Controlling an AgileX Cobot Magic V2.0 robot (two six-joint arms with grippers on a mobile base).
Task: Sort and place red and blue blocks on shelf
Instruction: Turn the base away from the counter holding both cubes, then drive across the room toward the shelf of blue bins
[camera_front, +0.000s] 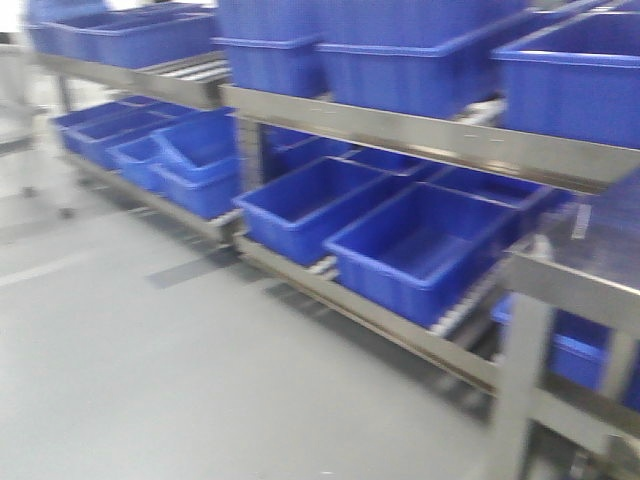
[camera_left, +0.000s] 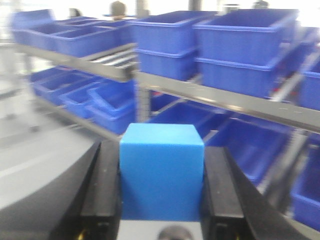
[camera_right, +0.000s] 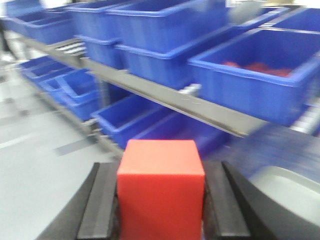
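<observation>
2 clamped, apparently: left gripper (camera_left: 162, 150), blue block (camera_left: 161, 172); right gripper (camera_right: 161, 167), red block (camera_right: 161, 192).

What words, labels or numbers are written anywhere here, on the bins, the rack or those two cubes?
No text can be read in any view; all three are motion-blurred.
blue bins: no label visible.
shelf: bare steel rail, no lettering visible.
blue block: plain faces.
red block: plain faces.
pale strip at the shelf's right end: possibly a tag, too blurred to read.
</observation>
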